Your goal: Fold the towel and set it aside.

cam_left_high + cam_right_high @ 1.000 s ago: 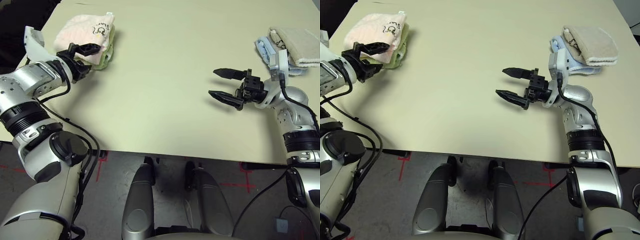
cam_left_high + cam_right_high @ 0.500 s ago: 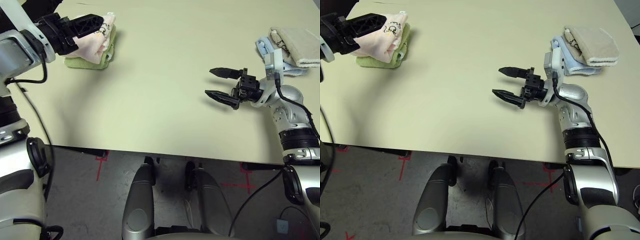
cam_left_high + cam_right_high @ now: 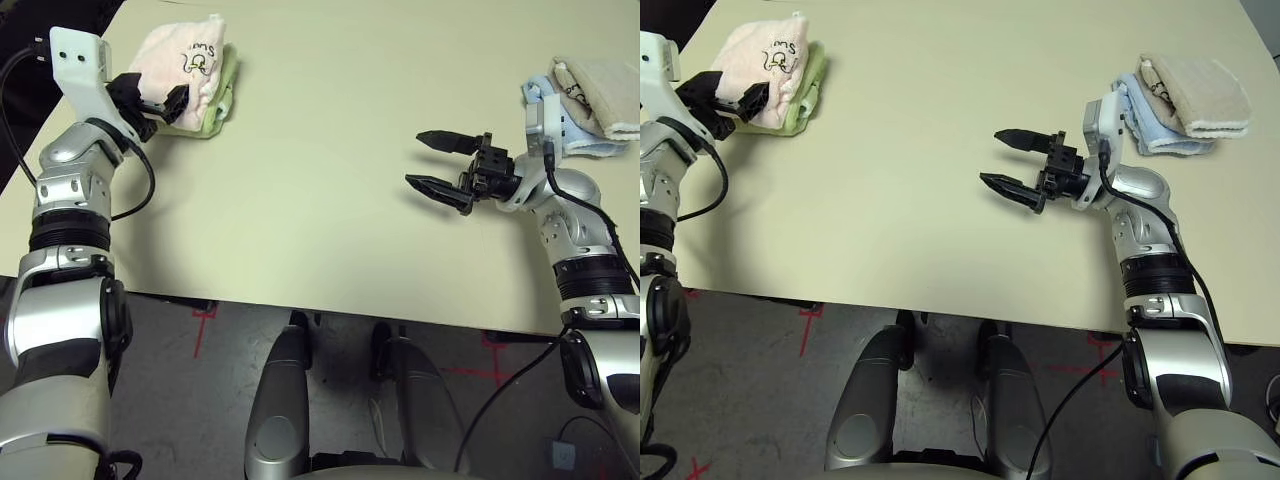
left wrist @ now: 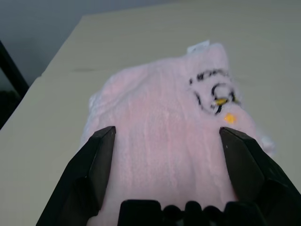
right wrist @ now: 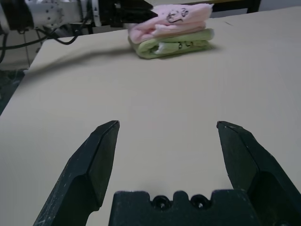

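The pale pink towel [image 3: 190, 62] lies folded on top of a lime-green folded towel [image 3: 218, 100] at the table's far left, its dark cartoon motif facing up. My left gripper [image 3: 163, 100] is open at the pink towel's near left edge. In the left wrist view its two fingers [image 4: 96, 160] stand wide on either side of the towel [image 4: 160, 117]. My right gripper [image 3: 414, 159] hovers open and empty over bare table at the right, pointing left toward the stack [image 5: 169, 21].
A light-blue folded towel [image 3: 1150, 125] with a beige folded towel [image 3: 1200, 90] on top lies at the far right, just behind my right wrist. The cream table [image 3: 300, 180] stretches bare between the two stacks.
My left arm swung up over the pink towel and then drew back to its near left edge, gripper staying open. The towel stack stayed put. The right gripper barely moved.
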